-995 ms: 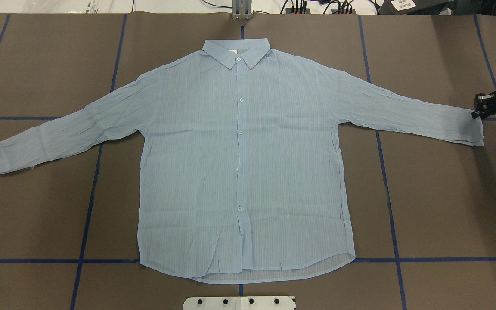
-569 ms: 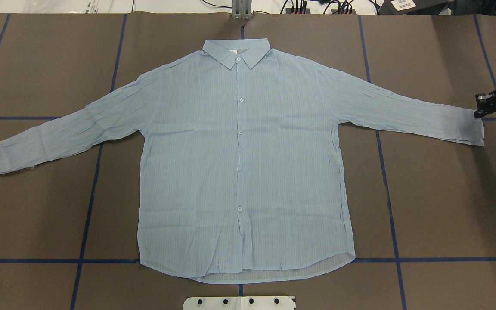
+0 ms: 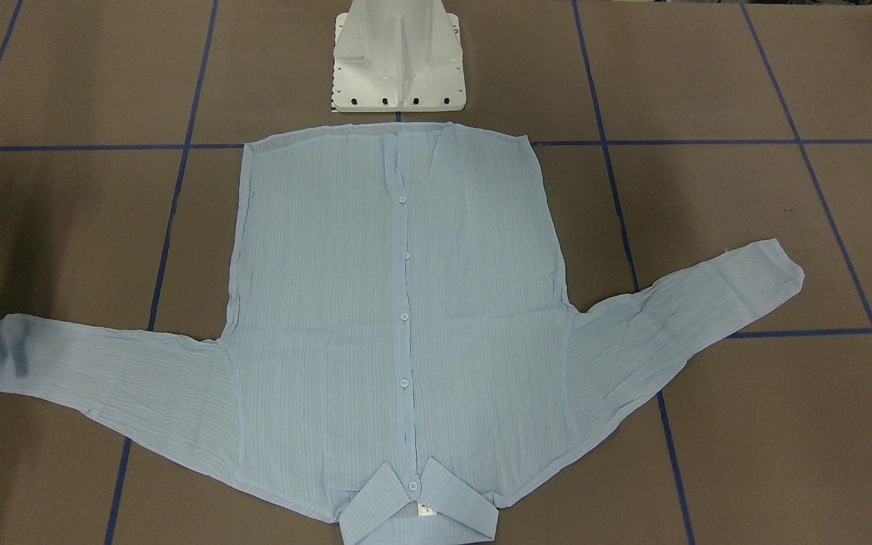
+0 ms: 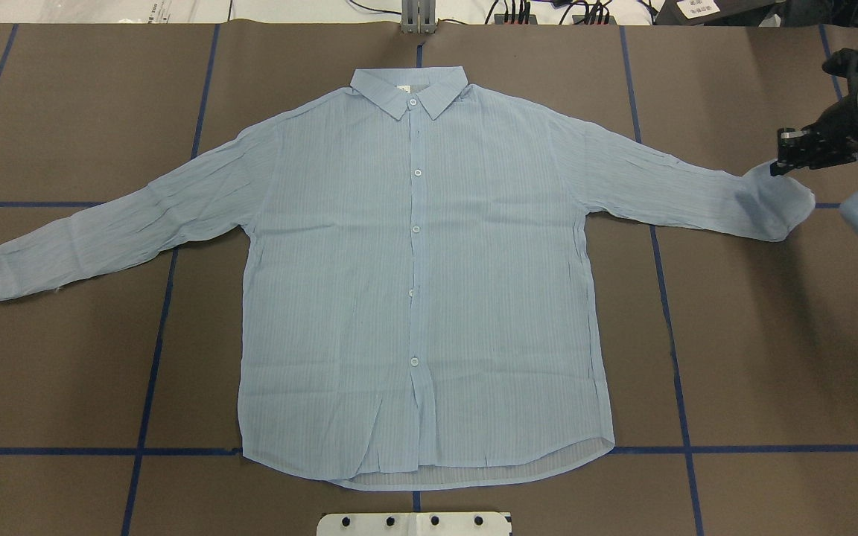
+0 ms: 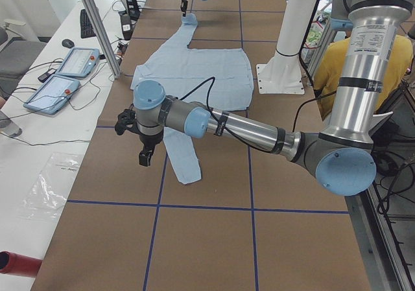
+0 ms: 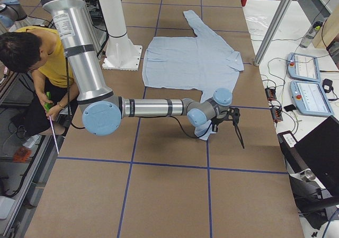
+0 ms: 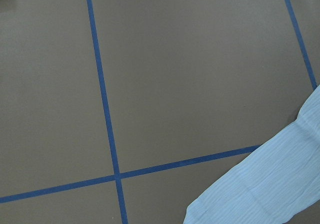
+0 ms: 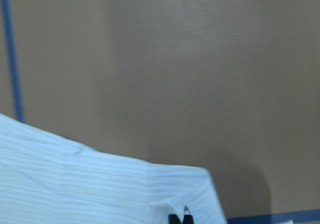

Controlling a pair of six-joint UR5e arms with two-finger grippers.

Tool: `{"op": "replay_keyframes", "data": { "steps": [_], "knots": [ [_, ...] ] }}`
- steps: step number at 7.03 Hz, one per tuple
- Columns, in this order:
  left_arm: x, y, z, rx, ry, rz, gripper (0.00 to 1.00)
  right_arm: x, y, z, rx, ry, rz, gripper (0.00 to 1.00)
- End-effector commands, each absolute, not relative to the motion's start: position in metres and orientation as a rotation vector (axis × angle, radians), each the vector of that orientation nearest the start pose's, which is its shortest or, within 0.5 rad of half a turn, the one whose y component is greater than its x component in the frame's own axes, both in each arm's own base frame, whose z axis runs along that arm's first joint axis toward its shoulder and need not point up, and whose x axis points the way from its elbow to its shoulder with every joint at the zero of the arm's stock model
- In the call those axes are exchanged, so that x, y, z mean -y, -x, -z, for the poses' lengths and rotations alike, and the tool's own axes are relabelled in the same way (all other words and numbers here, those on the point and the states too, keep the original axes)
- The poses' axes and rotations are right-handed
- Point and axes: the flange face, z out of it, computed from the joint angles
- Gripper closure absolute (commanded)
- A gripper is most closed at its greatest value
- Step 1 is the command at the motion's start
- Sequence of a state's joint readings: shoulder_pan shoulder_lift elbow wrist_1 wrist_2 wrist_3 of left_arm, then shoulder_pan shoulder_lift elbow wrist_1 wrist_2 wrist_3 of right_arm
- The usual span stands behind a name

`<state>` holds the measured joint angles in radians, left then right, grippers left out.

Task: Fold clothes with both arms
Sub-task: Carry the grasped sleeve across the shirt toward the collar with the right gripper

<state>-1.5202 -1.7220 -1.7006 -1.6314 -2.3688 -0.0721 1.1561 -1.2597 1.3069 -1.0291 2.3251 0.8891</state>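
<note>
Moved since 0.6 s ago: right claw (image 4: 776, 167), now farther from the base (image 4: 414, 523) and closer in along the sleeve, with the right cuff (image 4: 785, 205) lifted and curled.
Item 1: shirt (image 4: 414, 298), light blue, buttoned, flat on the table (image 4: 771, 357); hem just beside the base, collar at the end away from it.
Item 2: right claw, tips together, clamped on the right cuff's edge.
Item 3: left claw (image 5: 145, 153), above the table beside the left sleeve (image 5: 181, 158) end, well apart from the base; whether tips apart or together cannot be told.
</note>
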Motion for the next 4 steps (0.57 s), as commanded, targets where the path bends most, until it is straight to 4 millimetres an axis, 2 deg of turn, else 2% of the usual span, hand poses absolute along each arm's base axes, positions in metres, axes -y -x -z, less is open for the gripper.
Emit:
{"op": "replay_keyframes", "data": {
  "steps": [1,2,3,4],
  "knots": [
    [0.56,0.033,-0.504,-0.808,-0.278,-0.12,0.0,0.612,0.313,-0.447,0.984,0.047,-0.324,1.0],
    [0.56,0.033,-0.503,-0.808,-0.28,-0.122,0.0,0.605,0.389,-0.394,0.983,0.038,-0.401,1.0],
    [0.56,0.033,-0.503,-0.809,-0.28,-0.122,0.0,0.612,0.448,-0.332,0.984,-0.009,-0.531,1.0],
    [0.56,0.034,-0.502,-0.809,-0.282,-0.121,0.0,0.622,0.488,-0.291,0.994,0.0,-0.573,1.0]
  ]
}}
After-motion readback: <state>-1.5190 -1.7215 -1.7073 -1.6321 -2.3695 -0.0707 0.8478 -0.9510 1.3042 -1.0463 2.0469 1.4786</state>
